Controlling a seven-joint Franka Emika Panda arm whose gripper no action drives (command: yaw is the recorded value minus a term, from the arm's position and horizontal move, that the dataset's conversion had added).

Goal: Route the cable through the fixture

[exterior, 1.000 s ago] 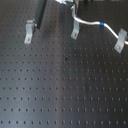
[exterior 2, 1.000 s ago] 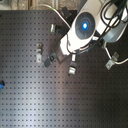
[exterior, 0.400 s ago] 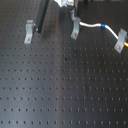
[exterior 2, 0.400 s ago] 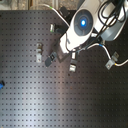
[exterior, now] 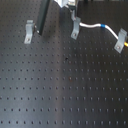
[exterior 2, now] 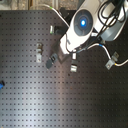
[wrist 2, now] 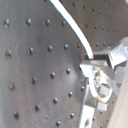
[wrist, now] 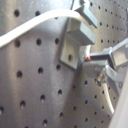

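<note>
The white cable (exterior: pixel 92 25) with its blue band (exterior: pixel 102 25) runs from the middle fixture (exterior: pixel 75 28) to the right one (exterior: pixel 120 40) in the first exterior view. A third fixture (exterior: pixel 29 32) stands apart at the first exterior view's left. My gripper (exterior: pixel 71 5) hangs just above the middle fixture at the frame's top edge. In the second wrist view the cable (wrist 2: pixel 74 29) leads straight into my gripper (wrist 2: pixel 100 70), which looks shut on it. The first wrist view has the cable (wrist: pixel 35 22) reaching the slotted top of the fixture (wrist: pixel 75 44).
The dark perforated board (exterior: pixel 65 90) spreads under everything. In the second exterior view the white arm (exterior 2: pixel 80 27) covers the gripper and stands over the middle fixture (exterior 2: pixel 74 68). A black post (exterior: pixel 44 17) rises between the left and middle fixtures.
The gripper has drifted slightly with the cable end toward the middle fixture. The cable's span to the right fixture lies a little lower and flatter.
</note>
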